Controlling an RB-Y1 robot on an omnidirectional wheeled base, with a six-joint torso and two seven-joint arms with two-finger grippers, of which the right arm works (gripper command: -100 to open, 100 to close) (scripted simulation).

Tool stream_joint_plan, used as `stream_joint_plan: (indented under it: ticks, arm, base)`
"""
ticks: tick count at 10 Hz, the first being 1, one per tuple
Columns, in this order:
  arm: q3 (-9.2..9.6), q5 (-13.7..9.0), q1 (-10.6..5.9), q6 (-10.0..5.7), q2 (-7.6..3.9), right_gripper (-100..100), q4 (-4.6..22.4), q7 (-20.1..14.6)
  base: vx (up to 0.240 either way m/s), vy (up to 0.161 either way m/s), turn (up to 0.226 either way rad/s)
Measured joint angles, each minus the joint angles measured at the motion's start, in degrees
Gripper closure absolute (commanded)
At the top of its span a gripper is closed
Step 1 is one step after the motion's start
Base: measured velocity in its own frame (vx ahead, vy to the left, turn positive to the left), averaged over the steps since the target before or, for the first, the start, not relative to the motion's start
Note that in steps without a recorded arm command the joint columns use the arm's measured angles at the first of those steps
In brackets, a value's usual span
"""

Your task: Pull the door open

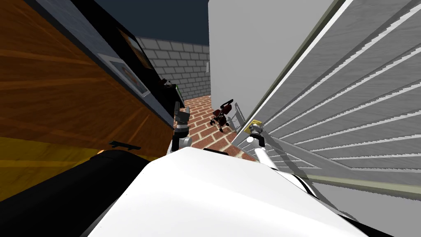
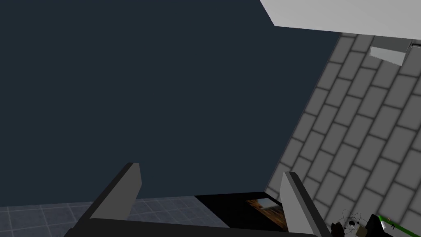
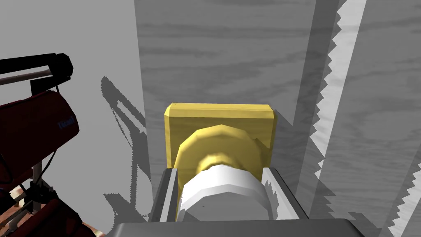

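Right gripper (image 3: 222, 170) clamps jaws on knob (image 3: 224, 192) jutting straight off door (image 3: 230, 53); left gripper (image 2: 210, 169) gapes.

Left gripper (image 2: 210, 169): two thin light grey blade fingers (image 2: 294, 201) are seen spread well apart. A flat dark blue surface (image 2: 144, 90) is faced, bordered by a grey brick wall (image 2: 362, 135).

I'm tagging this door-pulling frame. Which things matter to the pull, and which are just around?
In the job:
right gripper, shut on the white knob
yellow knob plate
grey slatted door

Just around:
left gripper, open
dark red stroller on the brick floor
framed picture
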Motion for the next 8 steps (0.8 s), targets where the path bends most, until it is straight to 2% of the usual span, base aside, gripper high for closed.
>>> stream_joint_plan:
  ticks: [2, 4, 8]
  arm:
    - [1.17, 0.3, 0.30, 0.20, -0.30, 100, -0.7, -0.9]
    - [1.89, 0.4, 0.32, 0.45, -0.37, 100, -0.7, -1.5]
    - [3.90, 0.8, 0.88, 0.64, -1.36, 100, -1.9, -3.1]
  base:
    - [-0.240, -0.030, 0.086]
    - [-0.123, -0.015, 0.058]
    - [-0.202, -0.045, 0.102]
